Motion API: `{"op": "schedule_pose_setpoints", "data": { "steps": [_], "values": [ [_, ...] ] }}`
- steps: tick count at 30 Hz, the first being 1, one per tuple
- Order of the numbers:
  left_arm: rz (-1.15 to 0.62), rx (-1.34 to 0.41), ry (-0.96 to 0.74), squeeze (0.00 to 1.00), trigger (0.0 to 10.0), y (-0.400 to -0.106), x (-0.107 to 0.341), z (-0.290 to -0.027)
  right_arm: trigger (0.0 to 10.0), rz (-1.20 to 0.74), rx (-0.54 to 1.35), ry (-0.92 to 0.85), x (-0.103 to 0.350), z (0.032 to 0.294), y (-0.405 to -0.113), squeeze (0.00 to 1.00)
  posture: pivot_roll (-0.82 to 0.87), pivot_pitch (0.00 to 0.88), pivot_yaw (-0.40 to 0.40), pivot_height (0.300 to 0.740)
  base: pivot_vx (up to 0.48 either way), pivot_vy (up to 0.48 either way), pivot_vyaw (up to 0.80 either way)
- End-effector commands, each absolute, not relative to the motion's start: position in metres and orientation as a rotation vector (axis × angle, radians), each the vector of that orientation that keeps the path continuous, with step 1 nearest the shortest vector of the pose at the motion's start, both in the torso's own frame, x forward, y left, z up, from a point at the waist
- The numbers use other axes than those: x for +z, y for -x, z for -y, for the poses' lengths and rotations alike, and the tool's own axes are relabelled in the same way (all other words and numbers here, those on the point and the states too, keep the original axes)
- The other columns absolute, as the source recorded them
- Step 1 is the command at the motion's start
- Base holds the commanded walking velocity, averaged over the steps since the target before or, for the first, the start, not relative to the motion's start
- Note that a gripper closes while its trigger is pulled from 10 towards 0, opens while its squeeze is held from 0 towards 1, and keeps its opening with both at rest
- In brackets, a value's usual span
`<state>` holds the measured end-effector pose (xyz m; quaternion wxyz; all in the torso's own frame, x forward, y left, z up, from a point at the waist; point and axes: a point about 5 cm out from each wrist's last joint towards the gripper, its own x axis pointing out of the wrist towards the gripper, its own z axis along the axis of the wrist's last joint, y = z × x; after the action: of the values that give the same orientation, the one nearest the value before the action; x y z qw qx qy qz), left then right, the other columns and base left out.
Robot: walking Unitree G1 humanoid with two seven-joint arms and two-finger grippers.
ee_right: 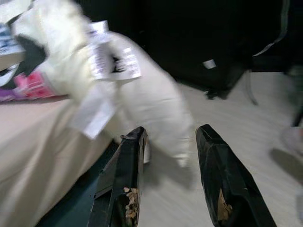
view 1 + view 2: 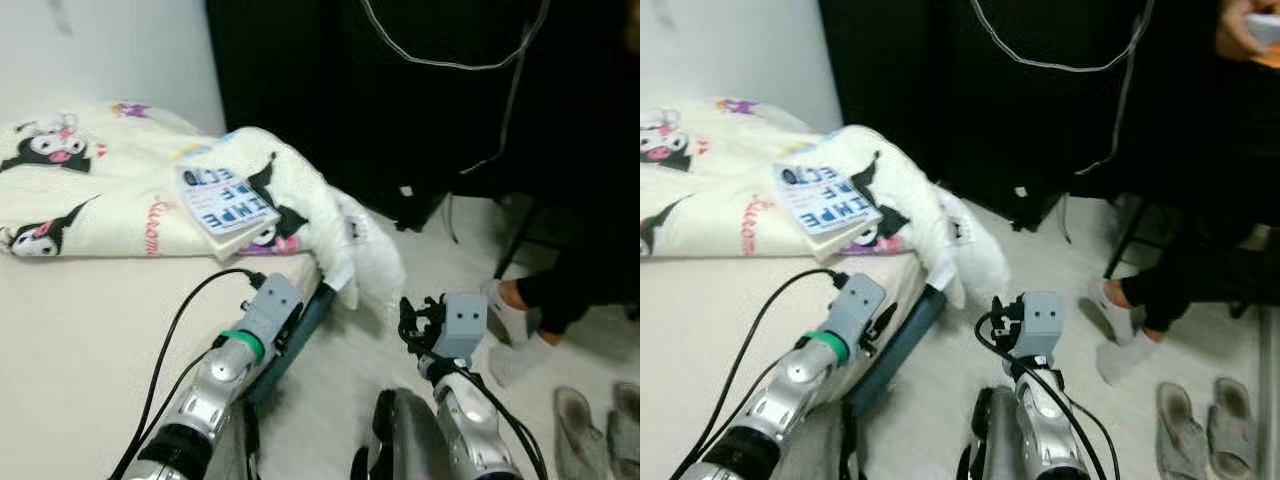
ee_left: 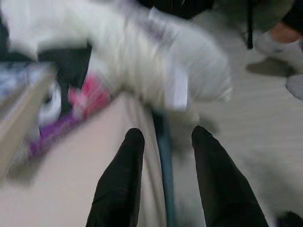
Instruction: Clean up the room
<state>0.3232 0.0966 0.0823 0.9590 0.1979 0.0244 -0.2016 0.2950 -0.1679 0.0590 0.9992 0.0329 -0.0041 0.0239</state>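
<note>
Approaching the blanket (image 2: pixel 300 200), judged the step in hand: white plush with cartoon print, heaped on the bed (image 2: pixel 70 330), one corner spilling off the bed's edge toward the floor (image 2: pixel 420 260). Head views first: left hand (image 2: pixel 300 300) raised just short of the blanket's hanging corner, over the bed's edge; right hand (image 2: pixel 420 325) beside that corner, out over the floor. Book (image 2: pixel 225 197) lying on top of the blanket. Person's socked foot (image 2: pixel 515 320) and slippers (image 2: pixel 1210 420) well apart from the blanket, across the floor

Left wrist view next: both black fingers (image 3: pixel 120 189) spread apart, empty, aimed at the blurred blanket where it droops past the bed's edge

Right wrist view last: fingers (image 1: pixel 123 179) likewise parted, gripping nothing, the blanket's drooping corner and its label (image 1: pixel 111 56) straight ahead

Next move, as a judgement: closing in on the hanging corner with either hand, pinching a thick fold, then lifting it back onto the bed without tipping the book off
</note>
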Motion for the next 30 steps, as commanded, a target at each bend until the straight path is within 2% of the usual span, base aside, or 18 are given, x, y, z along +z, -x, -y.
{"op": "schedule_pose_setpoints", "data": {
  "steps": [1,30],
  "values": [
    [-0.01,-0.422,-0.442,0.0,10.0,-0.3222,0.0859,-0.0934,10.0,0.006,0.036,-0.078,0.0563,0.1679,-0.2927,0.0,0.02,0.077,0.048,0.56,0.0,0.0,0.0],
    [-0.006,-0.412,-0.427,0.0,10.0,-0.3257,0.0915,-0.0904,10.0,0.007,0.042,-0.086,0.0551,0.1635,-0.2925,0.0,0.02,0.078,0.055,0.56,0.0,0.0,0.0]
  ]
}}
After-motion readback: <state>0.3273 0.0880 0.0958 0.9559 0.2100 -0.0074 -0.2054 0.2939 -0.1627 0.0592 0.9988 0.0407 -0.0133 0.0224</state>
